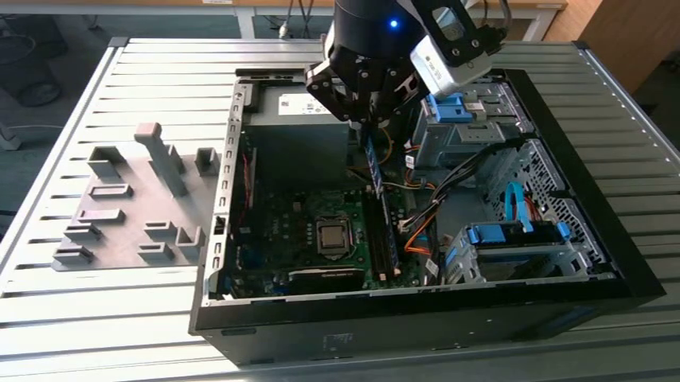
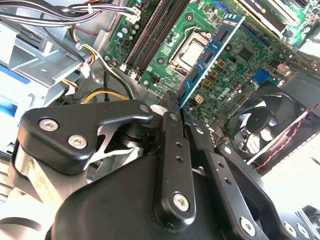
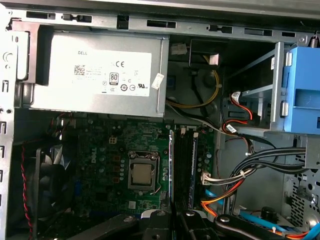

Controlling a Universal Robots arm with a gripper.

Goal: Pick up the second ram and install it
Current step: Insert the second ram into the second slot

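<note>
Gripper: black fingers (image 2: 172,125) in the second wrist view, closed on the near end of the second ram (image 2: 210,57), a blue-green board held on edge.
Ram position: in the exterior view the gripper (image 1: 367,119) hangs inside the open computer case (image 1: 595,239), the board pointing down toward the motherboard (image 1: 308,231).
Slots: long memory slots (image 3: 186,165) lie just right of the processor socket (image 3: 142,172).
Progress: pickup looks done; the board is above the slots, not yet seated.
</note>
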